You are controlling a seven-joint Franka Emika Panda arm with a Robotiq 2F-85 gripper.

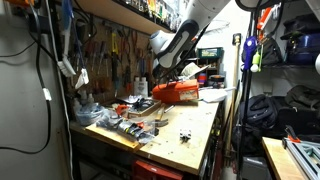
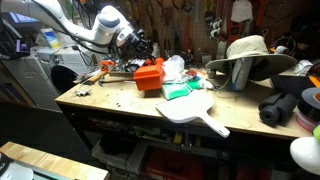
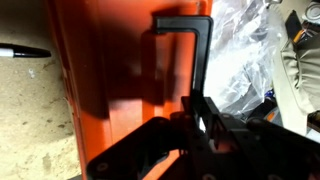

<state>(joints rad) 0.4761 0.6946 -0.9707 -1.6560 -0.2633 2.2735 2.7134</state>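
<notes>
1. The bench [image 2: 120, 100] is a cluttered wooden worktop in both exterior views and carries most things below.
2. The white arm [image 2: 105, 22] reaches in over the back of the bench and bends down toward its far edge.
3. The orange case [image 2: 150, 74] hangs tilted from the hand, just off the bench; in an exterior view [image 1: 177, 92] it is near the back wall. In the wrist view it fills the frame from the hand out toward 12 o'clock and 9 o'clock.
4. A wide-brimmed hat [image 2: 248, 55] rests on the bench at 3 o'clock from the case, well apart from it.
5. A white paddle board [image 2: 195, 110] lies at 5 o'clock from the case, near the front edge.
6. Crumpled clear plastic wrap [image 3: 245, 50] lies just beside the case, at 2 o'clock from the hand.
7. The hand [image 3: 200, 125] hangs close over the case, at 11 o'clock above it in an exterior view [image 2: 138, 45]. Its dark fingers blend into shadow, but they stand only a little apart, most likely gripping the case's handle.
8. The case's black handle [image 3: 185, 22] lies at 12 o'clock from the hand, with one leg running down toward the fingers.
9. A black marker [image 3: 22, 51] lies on bare bench at 10 o'clock from the hand, beyond the case's edge.
</notes>
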